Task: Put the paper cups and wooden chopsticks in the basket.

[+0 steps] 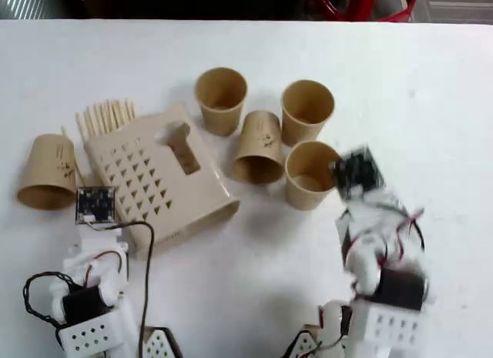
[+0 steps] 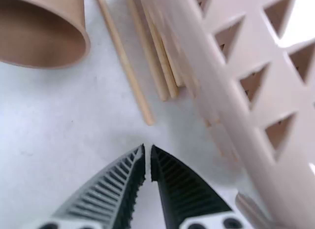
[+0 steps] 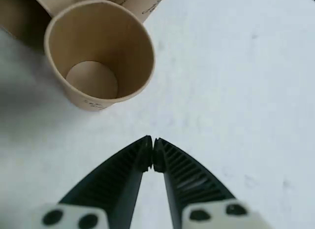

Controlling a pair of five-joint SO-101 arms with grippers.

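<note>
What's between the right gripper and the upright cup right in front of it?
A bare stretch of table lies between the shut right gripper and the paper cup, as the right wrist view shows.

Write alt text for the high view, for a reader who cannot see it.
A basket lies on its side on a white table, with chopsticks behind it. One tipped cup lies at its left; three upright cups and a second tipped cup cluster at its right. The left arm and right arm sit at the near edge.

White table (image 1: 400,73): five paper cups (image 1: 221,100), chopsticks (image 1: 108,115), basket (image 1: 158,177).
</note>
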